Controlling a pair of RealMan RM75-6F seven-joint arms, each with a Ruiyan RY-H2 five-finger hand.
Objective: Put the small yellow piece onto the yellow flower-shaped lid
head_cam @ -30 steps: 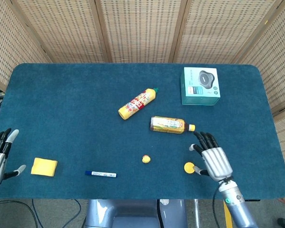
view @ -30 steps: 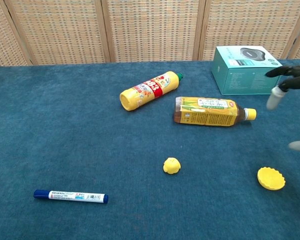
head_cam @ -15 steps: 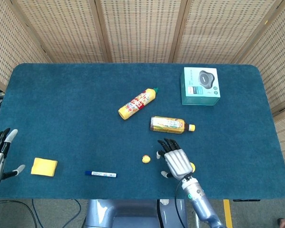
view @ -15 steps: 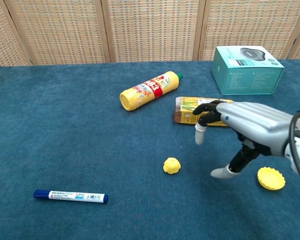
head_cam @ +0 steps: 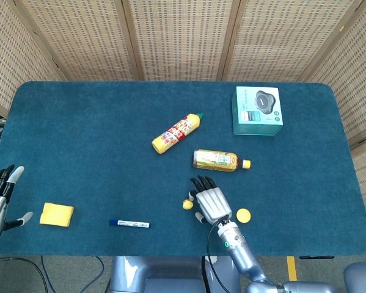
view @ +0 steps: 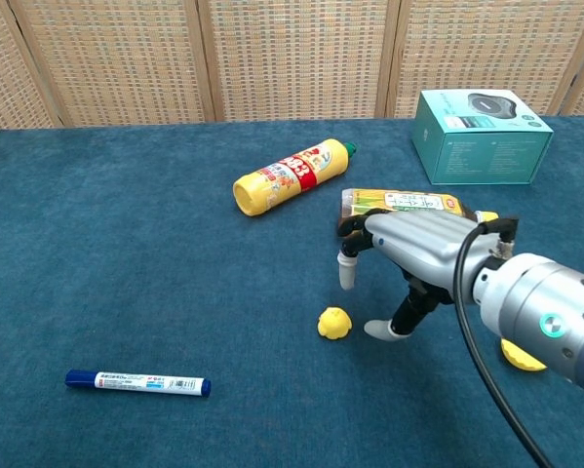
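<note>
Small yellow piece (view: 334, 323): lower centre of tabletop (view: 126, 244), free. Likely light, rigid, prone to skid; pinch its sides. Right hand (view: 408, 255) just beside, fingers spread, empty. Yellow flower-shaped lid (head_cam: 243, 215): near, lower right.

We see both views bright and evenly lit, with soft, diffuse light and no strong direction to it. Shadows on the blue worktop (head_cam: 97, 134) are faint and short; a weak one lies under the right robot hand (view: 418, 255) in the chest view. No harsh glare shows, only a mild sheen on the hand's metal back. Focus is sharp in the head view; in the chest view the near arm casing looms large and slightly soft.
</note>
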